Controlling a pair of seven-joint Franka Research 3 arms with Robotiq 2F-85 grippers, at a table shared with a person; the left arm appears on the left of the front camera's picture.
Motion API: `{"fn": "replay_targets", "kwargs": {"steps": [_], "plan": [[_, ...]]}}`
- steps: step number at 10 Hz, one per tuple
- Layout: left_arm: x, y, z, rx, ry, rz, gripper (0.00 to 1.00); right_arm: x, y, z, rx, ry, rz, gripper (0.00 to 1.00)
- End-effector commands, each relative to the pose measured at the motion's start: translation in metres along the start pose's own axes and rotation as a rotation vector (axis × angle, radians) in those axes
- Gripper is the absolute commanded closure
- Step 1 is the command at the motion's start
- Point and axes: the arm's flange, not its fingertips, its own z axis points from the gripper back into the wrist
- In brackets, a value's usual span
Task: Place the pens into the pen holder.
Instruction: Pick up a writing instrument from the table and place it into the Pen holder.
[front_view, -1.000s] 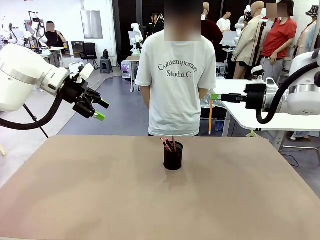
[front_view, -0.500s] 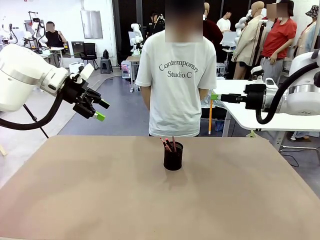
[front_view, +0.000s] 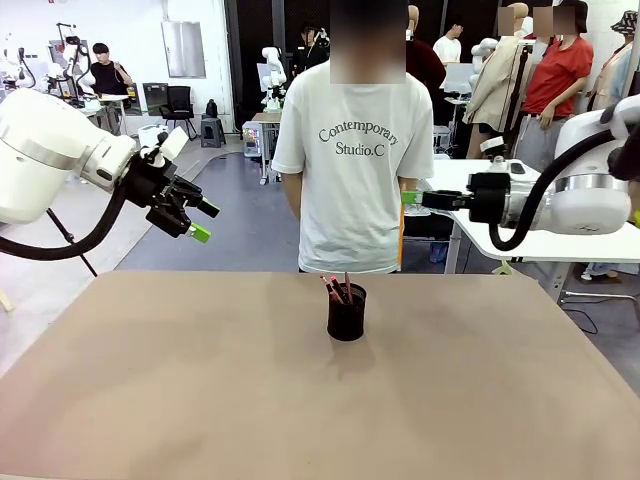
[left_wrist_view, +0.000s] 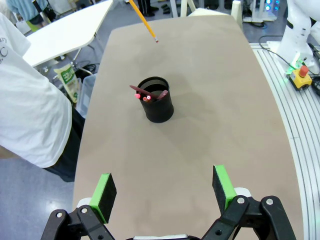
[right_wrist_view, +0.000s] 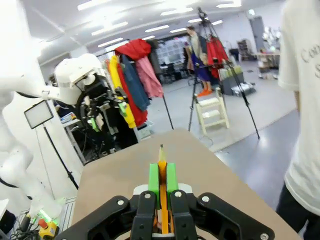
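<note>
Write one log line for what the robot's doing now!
right claw: shut on yellow pencil | left claw: open | pen holder: several pens inside

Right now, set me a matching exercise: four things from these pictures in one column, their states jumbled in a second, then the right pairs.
Column one:
1. left gripper
2. right gripper
3. pen holder
4. yellow-orange pencil

Column two:
A. stands on the table with several pens in it
B. clamped between green pads, hanging point-up above the table
C. open, holding nothing
D. shut on the pencil

Pairs: 1-C, 2-D, 3-A, 4-B
</note>
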Motion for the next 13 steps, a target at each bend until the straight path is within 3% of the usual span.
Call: {"fn": "replay_targets", "kwargs": {"steps": [1,5,7,13], "plan": [[0.001,-0.001,0.002,-0.003,0.013,0.011,0.00,-0.002,-0.003,-0.022,0.069,-0.067,0.085,1.00],[0.001,-0.001,0.002,-0.003,0.013,0.011,0.00,-0.023,0.005,-0.062,0.080,-0.096,0.216,1.00],[0.001,-0.001,0.002,-0.003,0.013,0.011,0.00,-0.047,0.010,-0.077,0.026,-0.092,0.226,1.00],[0.001,-0.001,0.002,-0.003,0.013,0.011,0.00,-0.071,-0.005,-0.080,-0.010,-0.053,0.229,1.00]]}}
